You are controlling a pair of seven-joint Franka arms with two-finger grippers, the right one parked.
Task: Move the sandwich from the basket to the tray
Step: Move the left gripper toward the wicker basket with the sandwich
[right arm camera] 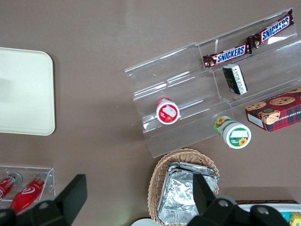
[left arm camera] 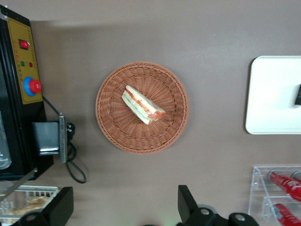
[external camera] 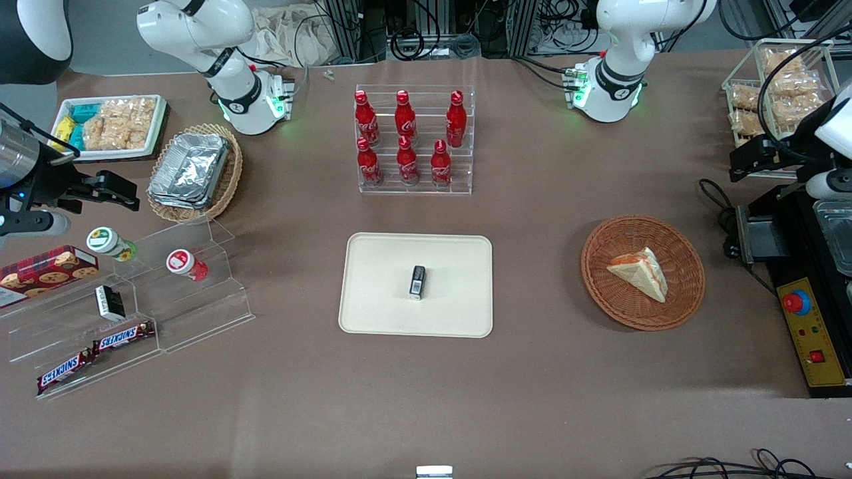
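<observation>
The wedge-shaped, plastic-wrapped sandwich [external camera: 640, 271] lay in the round woven wicker basket [external camera: 685, 293] on the worktop [external camera: 532, 399]. The flat cream tray [external camera: 373, 313] sat nearby. The gripper [left arm camera: 124, 207] hovered high above the basket, fingers [left arm camera: 188, 202] spread apart.

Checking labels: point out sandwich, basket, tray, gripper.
sandwich [external camera: 640, 272], front view, top bread face.
basket [external camera: 685, 299], front view, woven rim.
tray [external camera: 379, 279], front view, bare floor.
gripper [left arm camera: 123, 207], left wrist view, between open fingers, above table beside basket.
</observation>
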